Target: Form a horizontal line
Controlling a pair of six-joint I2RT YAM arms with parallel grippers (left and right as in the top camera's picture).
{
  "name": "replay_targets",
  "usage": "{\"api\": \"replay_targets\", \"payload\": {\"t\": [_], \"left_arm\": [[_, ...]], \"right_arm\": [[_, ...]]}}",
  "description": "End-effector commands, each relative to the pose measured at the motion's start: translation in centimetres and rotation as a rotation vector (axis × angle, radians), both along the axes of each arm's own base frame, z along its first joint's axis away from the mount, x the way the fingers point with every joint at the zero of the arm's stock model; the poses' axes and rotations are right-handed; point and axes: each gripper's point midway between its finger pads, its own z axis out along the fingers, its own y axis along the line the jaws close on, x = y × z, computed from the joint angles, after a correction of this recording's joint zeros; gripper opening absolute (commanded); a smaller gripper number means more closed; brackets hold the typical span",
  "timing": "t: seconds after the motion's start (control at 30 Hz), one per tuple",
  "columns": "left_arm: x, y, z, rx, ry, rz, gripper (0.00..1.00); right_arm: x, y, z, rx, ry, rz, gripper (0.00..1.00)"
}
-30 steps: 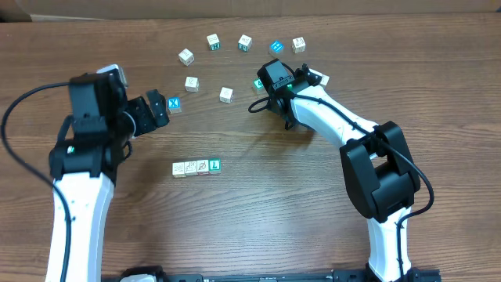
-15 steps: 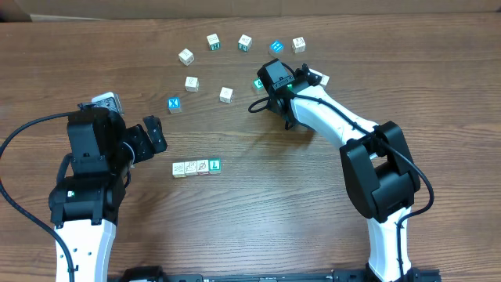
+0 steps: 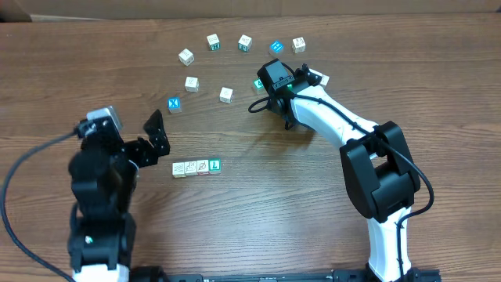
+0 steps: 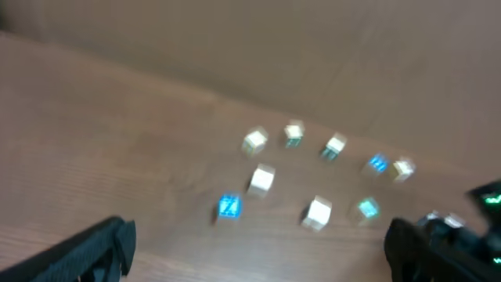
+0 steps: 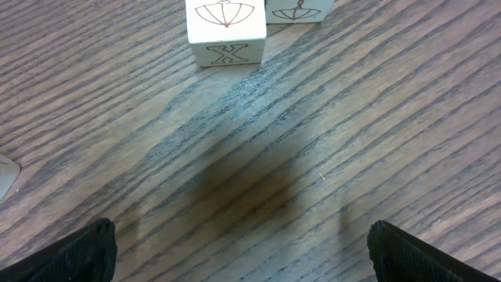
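Four small cubes make a horizontal line (image 3: 196,167) at the table's middle, touching side by side. From the left they are a pale yellow cube (image 3: 178,169), two white cubes with drawings (image 3: 190,168) (image 3: 203,167), and a green "L" cube (image 3: 214,165). My left gripper (image 3: 156,134) hangs open just up and left of the row, holding nothing. The left wrist view is blurred and shows its dark fingertips (image 4: 90,252) wide apart. My right gripper (image 3: 272,110) stands open over bare wood farther back, with nothing between its fingers (image 5: 78,254).
Loose cubes lie scattered at the back: a blue cube (image 3: 174,103), white cubes (image 3: 191,82) (image 3: 226,94) (image 3: 185,56), another blue cube (image 3: 275,48), and a teal cube (image 3: 258,83) by the right wrist. A white "X" cube (image 5: 225,31) sits ahead of the right gripper.
My left arm has drawn back toward the near edge, taking its open gripper from beside the blue cube to just left of the row. The right arm has not moved.
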Motion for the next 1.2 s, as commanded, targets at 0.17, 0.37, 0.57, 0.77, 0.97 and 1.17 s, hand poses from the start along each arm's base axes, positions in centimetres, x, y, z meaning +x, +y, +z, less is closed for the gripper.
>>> {"api": "replay_targets", "payload": {"t": [0.17,0.37,0.57,0.77,0.97,1.17], "left_arm": [[-2.8,-2.1,2.2,0.031,-0.337,-0.084,0.99],[-5.8,-2.0,3.2,0.074,-0.529,-0.077,1.00],[-7.3,-1.9,2.2,0.091,-0.590,-0.067,1.00],[-8.3,-1.9,1.2,0.093,-0.639,-0.065,1.00],[-8.7,-1.9,1.9,0.086,-0.711,-0.067,1.00],[-9.0,-2.0,2.3,0.088,-0.738,-0.069,0.99]], "right_arm": [[0.1,-0.2,1.2,0.001,-0.027,-0.007,1.00],[0.1,-0.2,1.2,0.001,-0.027,-0.007,1.00],[0.1,-0.2,1.2,0.001,-0.027,-0.007,1.00],[0.1,-0.2,1.2,0.001,-0.027,-0.007,1.00],[0.1,-0.2,1.2,0.001,-0.027,-0.007,1.00],[0.1,-0.2,1.2,0.001,-0.027,-0.007,1.00]]}}
